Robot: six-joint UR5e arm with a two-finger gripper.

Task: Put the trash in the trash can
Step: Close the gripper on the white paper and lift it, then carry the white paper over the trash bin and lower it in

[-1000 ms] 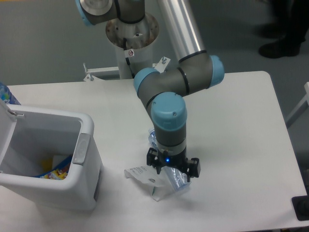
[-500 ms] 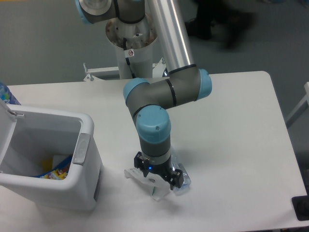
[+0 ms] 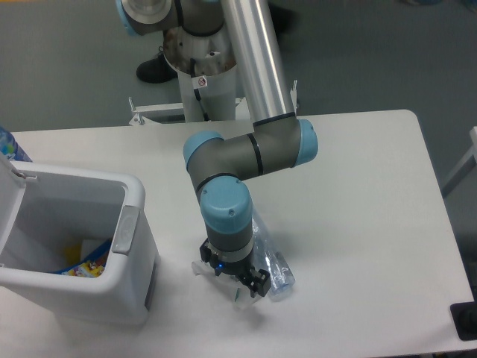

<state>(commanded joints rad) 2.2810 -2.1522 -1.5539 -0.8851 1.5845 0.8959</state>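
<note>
Gripper (image 3: pixel 232 277) pointing straight down over white card scrap (image 3: pixel 223 277), finger spread unclear, crushed bottle (image 3: pixel 270 257) just beside

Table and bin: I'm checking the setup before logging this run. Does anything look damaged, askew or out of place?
The clear bluish plastic bottle lies crushed on the white table, a folded white card scrap beside it under the gripper. The white rectangular bin stands upright, lid open, with colourful litter inside. Nothing spilled.

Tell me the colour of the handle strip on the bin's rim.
Grey handle strip on the white plastic bin, clear in the fixed camera view.
</note>
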